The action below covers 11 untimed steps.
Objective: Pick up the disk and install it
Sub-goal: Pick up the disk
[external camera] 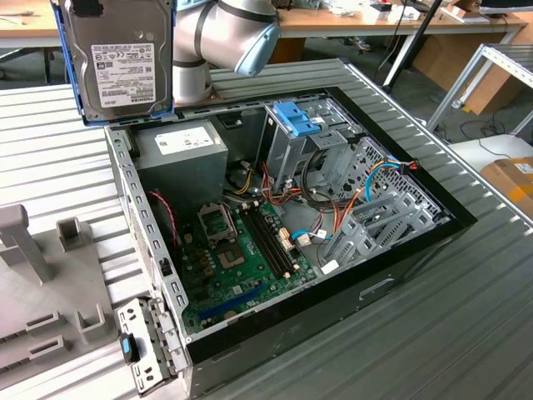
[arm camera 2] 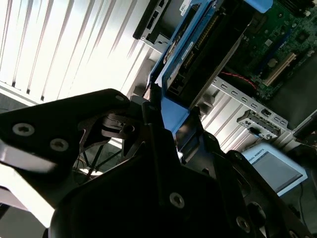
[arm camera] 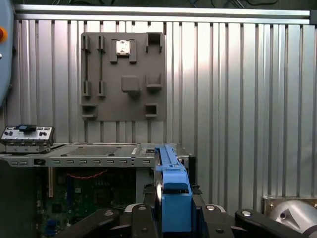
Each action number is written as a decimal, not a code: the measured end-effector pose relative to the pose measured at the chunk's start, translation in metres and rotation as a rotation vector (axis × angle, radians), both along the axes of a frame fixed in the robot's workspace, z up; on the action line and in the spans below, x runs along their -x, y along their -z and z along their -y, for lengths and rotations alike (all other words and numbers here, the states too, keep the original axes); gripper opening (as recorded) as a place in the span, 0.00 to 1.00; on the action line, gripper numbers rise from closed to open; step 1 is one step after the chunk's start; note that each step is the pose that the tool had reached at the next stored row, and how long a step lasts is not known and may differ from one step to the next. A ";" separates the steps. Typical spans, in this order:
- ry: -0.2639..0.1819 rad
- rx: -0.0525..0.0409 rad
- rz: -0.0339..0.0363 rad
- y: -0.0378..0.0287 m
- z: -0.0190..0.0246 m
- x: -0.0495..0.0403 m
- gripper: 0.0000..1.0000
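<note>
**Gripper.** In the second wrist view the gripper (arm camera 2: 174,118) is clenched on the disk (arm camera 2: 200,42). Its black fingers (arm camera 2: 152,106) stand on either side of the blue carrier rail, with no gap visible between pad and plastic. The first wrist view shows the same grasp: the gripper (arm camera: 173,218) encloses the upper end of the disk (arm camera: 171,191), whose blue edge shows between the jaws.

**Disk.** In the exterior view the disk (external camera: 125,58) hangs upright with its label facing the camera. It is just in front of the robot arm (external camera: 225,33), above the corner of the computer case (external camera: 400,267) on the exterior view's left. It sits to the left of the power-supply box (external camera: 187,154).

**Task status.**
- Pick-up — done, judging by the disk being clear of the ribbed table (external camera: 466,333) and carried by the arm.
- Installation — not yet done. The disk is well apart from the upright metal cage (external camera: 287,162) with its blue latch (external camera: 296,121), and no part of the disk sits in a bay.

**Surroundings.** The motherboard (external camera: 241,250) lies exposed in the open case. A grey fixture plate (arm camera: 124,74) rests on the table beside the case.
</note>
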<state>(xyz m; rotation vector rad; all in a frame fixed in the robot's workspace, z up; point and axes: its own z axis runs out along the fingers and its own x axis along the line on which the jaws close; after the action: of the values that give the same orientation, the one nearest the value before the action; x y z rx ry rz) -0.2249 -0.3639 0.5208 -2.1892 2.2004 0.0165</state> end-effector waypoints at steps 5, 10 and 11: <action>0.000 0.0000 -0.0001 0.0000 -0.0004 -0.0170 0.36; 0.000 0.0000 0.0000 0.0000 -0.0004 -0.0403 0.36; 0.000 0.0000 0.0000 0.0000 -0.0004 -0.0439 0.36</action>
<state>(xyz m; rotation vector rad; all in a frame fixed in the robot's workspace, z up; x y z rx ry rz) -0.1810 -0.3635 0.5208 -2.1892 2.2005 0.0165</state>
